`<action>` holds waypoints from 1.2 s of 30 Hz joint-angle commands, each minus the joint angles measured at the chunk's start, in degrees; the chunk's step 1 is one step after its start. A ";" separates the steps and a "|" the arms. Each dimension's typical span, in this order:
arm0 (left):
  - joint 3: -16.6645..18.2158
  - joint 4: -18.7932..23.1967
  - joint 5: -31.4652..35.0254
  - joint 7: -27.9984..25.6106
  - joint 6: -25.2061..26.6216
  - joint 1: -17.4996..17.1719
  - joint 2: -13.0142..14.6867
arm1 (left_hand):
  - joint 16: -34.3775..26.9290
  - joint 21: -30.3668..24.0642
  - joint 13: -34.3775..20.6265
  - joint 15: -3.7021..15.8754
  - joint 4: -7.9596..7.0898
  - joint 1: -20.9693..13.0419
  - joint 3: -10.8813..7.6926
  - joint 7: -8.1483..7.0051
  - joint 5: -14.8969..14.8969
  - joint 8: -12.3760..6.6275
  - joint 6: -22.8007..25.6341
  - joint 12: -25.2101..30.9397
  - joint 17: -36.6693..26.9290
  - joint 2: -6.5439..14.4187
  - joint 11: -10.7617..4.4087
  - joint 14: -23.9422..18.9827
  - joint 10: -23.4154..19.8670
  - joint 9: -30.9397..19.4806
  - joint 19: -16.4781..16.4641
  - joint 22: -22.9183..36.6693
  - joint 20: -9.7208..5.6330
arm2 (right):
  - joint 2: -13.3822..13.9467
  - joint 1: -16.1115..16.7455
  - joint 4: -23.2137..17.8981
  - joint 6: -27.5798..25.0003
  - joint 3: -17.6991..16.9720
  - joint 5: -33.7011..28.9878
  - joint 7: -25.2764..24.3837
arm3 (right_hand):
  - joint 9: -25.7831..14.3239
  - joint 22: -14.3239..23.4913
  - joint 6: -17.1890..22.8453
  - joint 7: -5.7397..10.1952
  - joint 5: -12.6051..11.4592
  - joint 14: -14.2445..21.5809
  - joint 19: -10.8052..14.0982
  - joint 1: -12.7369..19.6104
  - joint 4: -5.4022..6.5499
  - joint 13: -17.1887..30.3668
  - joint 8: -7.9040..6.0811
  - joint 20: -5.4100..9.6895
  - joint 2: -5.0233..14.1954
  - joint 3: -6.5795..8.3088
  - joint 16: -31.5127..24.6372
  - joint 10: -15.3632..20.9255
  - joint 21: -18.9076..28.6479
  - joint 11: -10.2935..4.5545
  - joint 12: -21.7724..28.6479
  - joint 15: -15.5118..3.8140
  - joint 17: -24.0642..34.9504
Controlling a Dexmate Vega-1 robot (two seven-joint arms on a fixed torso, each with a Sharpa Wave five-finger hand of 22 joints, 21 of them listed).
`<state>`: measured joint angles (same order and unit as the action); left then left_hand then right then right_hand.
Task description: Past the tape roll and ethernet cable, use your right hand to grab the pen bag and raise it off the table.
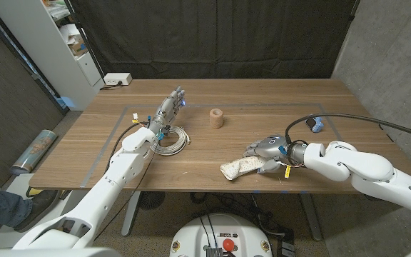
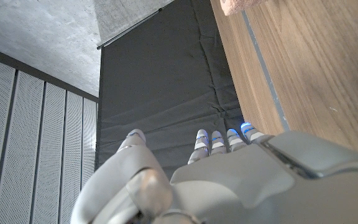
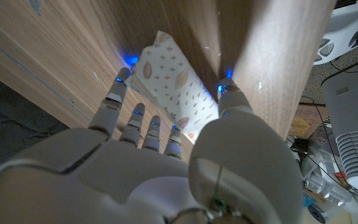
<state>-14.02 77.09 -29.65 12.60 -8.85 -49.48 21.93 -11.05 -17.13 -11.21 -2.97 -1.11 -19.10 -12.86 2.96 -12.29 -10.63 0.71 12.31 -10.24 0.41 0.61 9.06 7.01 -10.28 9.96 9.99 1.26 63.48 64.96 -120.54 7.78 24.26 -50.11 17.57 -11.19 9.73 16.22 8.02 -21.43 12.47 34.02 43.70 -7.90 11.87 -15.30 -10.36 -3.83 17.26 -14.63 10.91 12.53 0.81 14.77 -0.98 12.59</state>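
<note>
On the left of the brown wooden table [image 1: 262,100], the robot's left hand [image 1: 171,104] is stretched out with its fingers straight and together, holding nothing; just beside that arm's wrist lies the coiled pale grey ethernet cable [image 1: 173,140]. Towards the middle stands the small tan tape roll [image 1: 216,118], on its own and well apart from both hands.

Further right, near the table's front edge, the flat cream fabric pen bag with a brown leaf print [image 1: 242,168] lies on the wood. The right hand [image 1: 268,151] sits at the bag's right end, touching or nearly touching it. The right wrist view shows its fingers [image 3: 143,118] spread on one side of the bag [image 3: 169,90] and its thumb on the other, so the bag lies in the gap between them (whether the tips already press the fabric cannot be told). The hand is open and has hold of nothing yet.

This looks like the reach-and-straddle step just before the grasp, with the bag not yet lifted. The next move probably calls for closing thumb and fingers onto the bag's sides firmly enough that the soft fabric does not slip, then raising the hand straight up.
</note>
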 commanded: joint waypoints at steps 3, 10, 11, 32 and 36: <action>0.22 -0.30 -0.07 0.23 -0.16 -0.12 -0.16 | 0.12 0.46 -0.03 -0.16 0.41 -0.14 -0.06 -0.35 -0.13 -0.18 0.10 -0.13 -0.32 0.74 0.06 0.42 0.14 -0.05 4.14 0.26 0.53 | -0.78 -0.27 1.27 0.34 1.19 -1.18 -3.40 | -0.18 0.23 3.06 0.07 -0.40 3.25 3.22 0.98 0.09 0.23 -0.63 1.28 0.34 0.85 -1.19 3.55 0.78 -0.28 1.00 -0.55 0.26; 0.38 -0.18 -0.08 0.15 -0.20 -0.32 -0.10 | 0.12 0.56 -0.03 -0.22 0.45 -0.13 -0.04 -0.50 -0.13 -0.18 0.09 -0.13 -0.32 0.78 -0.01 0.42 0.13 -0.05 4.10 0.27 0.55 | -1.19 -0.35 1.51 -0.28 1.66 -2.03 -4.13 | -0.18 0.45 12.78 -0.42 -0.27 13.09 10.06 1.18 0.70 0.51 -2.34 6.70 1.62 1.73 -4.29 13.64 1.65 -1.93 3.14 -3.96 0.64; 0.40 -0.09 -0.08 0.11 -0.13 -0.35 -0.06 | 0.12 0.57 -0.03 -0.20 0.45 -0.12 -0.04 -0.48 -0.13 -0.19 0.11 -0.13 -0.32 0.78 0.00 0.42 0.13 -0.05 4.10 0.27 0.54 | -1.24 -0.38 1.60 -0.25 1.74 -2.08 -4.28 | -0.15 0.50 15.30 -0.49 -0.07 15.36 11.25 1.18 0.76 0.53 -2.80 7.29 1.76 1.92 -4.94 16.01 1.75 -2.44 3.55 -4.35 0.78; 0.72 0.33 -0.40 0.40 -0.12 -0.73 0.35 | 0.12 0.94 -0.04 -0.23 0.55 -0.07 0.04 -0.50 -0.13 -0.21 0.17 -0.12 -0.32 0.88 -0.09 0.45 0.12 -0.06 4.05 0.29 0.62 | -2.41 -2.07 1.51 -0.78 2.68 -1.66 -3.28 | 0.16 0.82 27.23 -0.24 2.17 28.40 17.89 1.47 1.28 0.23 -4.49 11.26 4.48 3.94 -7.77 30.32 3.28 -3.34 6.21 -6.60 0.68; 0.77 0.23 -0.45 0.60 -0.11 -0.61 0.45 | 0.12 1.01 -0.04 -0.25 0.57 -0.06 0.06 -0.48 -0.12 -0.19 0.13 -0.15 -0.32 0.89 -0.09 0.43 0.18 -0.06 4.03 0.29 0.61 | -2.64 -2.34 1.41 -0.75 2.77 -1.70 -3.37 | 0.19 0.83 28.96 -0.41 2.62 29.56 18.46 1.53 1.35 0.16 -4.79 11.63 5.04 4.33 -7.86 31.85 3.40 -3.44 6.40 -7.02 0.71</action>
<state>-13.42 77.31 -29.93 12.87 -8.86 -50.11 22.18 -11.05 -16.29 -11.21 -2.97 -0.94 -18.81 -12.69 2.64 -12.29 -10.63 1.03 12.31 -10.24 0.70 0.61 9.06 7.01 -10.26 9.66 9.99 1.55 61.44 63.45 -118.95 7.15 26.62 -51.80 13.95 -10.84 10.29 42.52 6.43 -19.03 41.17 51.76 45.02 -6.61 11.97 -19.60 1.23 0.59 21.08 -22.12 41.70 15.52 -2.75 20.85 -4.10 13.30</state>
